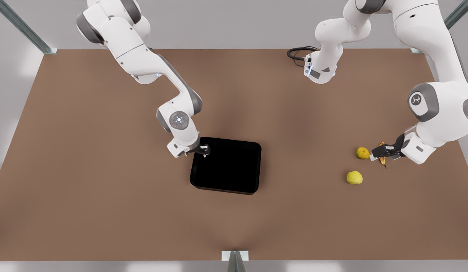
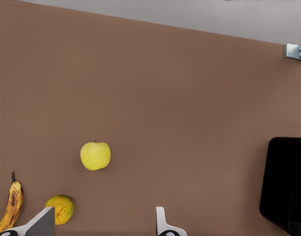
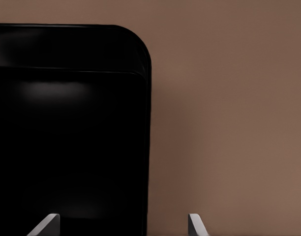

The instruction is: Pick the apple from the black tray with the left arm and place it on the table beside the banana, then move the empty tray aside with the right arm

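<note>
The apple [image 1: 354, 177] lies on the brown table [image 1: 105, 170], out of the tray, on the front view's right, near the banana [image 1: 382, 158] and the green fruit mottled with orange [image 1: 363, 153], touching neither. In the left wrist view the apple [image 2: 95, 156] sits apart from the mottled fruit [image 2: 60, 209] and the banana [image 2: 11, 204], which lie close together. The left gripper [image 1: 383, 151] hangs high above the table, its fingers [image 2: 161, 222] spread wide and holding nothing. The black tray [image 1: 226, 166] rests empty near the middle of the table, well apart from the fruit; its edge [image 2: 285, 184] shows at the side of the left wrist view. The right gripper [image 1: 203, 150] is down at the tray's far corner on the front view's left; in the right wrist view its two fingertips [image 3: 195, 223] stand apart on either side of the tray's rim [image 3: 146, 147], one over the tray's inside and one over the bare table, not clamped on it. A black cable [image 1: 300, 53] lies coiled at the table's far edge.
</note>
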